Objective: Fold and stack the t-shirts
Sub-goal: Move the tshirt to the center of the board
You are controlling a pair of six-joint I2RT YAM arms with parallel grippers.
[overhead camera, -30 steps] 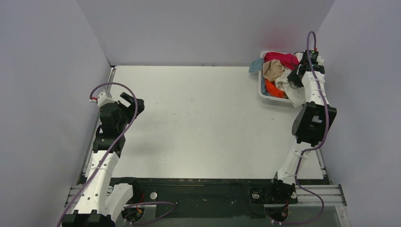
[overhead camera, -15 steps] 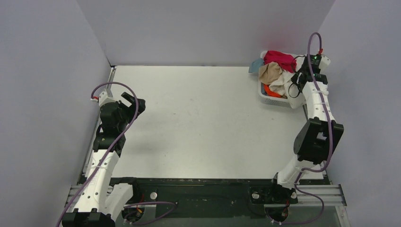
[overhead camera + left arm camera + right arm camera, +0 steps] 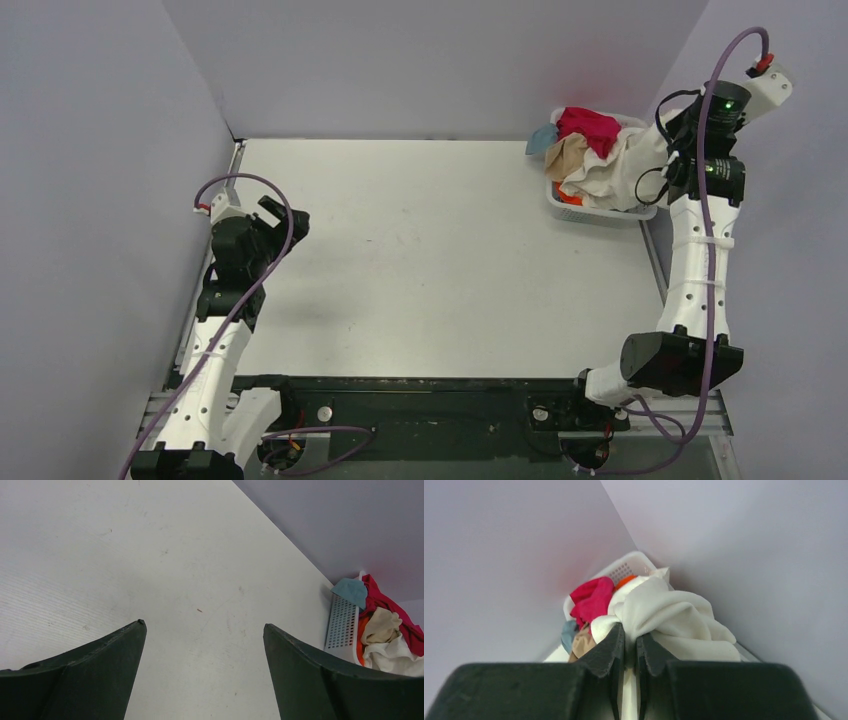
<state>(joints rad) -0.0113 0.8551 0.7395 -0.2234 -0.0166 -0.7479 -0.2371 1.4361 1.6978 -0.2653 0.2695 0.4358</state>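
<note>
My right gripper (image 3: 630,636) is shut on a fold of the cream-white t-shirt (image 3: 676,617), lifted above the white slatted basket (image 3: 600,211) at the far right; the shirt (image 3: 620,165) stretches from the basket up to the gripper (image 3: 668,140). A magenta-red shirt (image 3: 587,127), a tan one (image 3: 567,153), a bit of orange (image 3: 570,198) and a pale blue one (image 3: 541,138) stay in the basket. My left gripper (image 3: 202,630) is open and empty above the bare table at the left (image 3: 272,210). The left wrist view shows the basket (image 3: 342,622) far off.
The white table (image 3: 430,250) spreads between the arms. Grey walls close in on the left, back and right; the right arm is raised close to the right wall.
My right arm has risen and swung right, pulling the cream-white shirt up out of the basket. The left arm has hardly moved.
</note>
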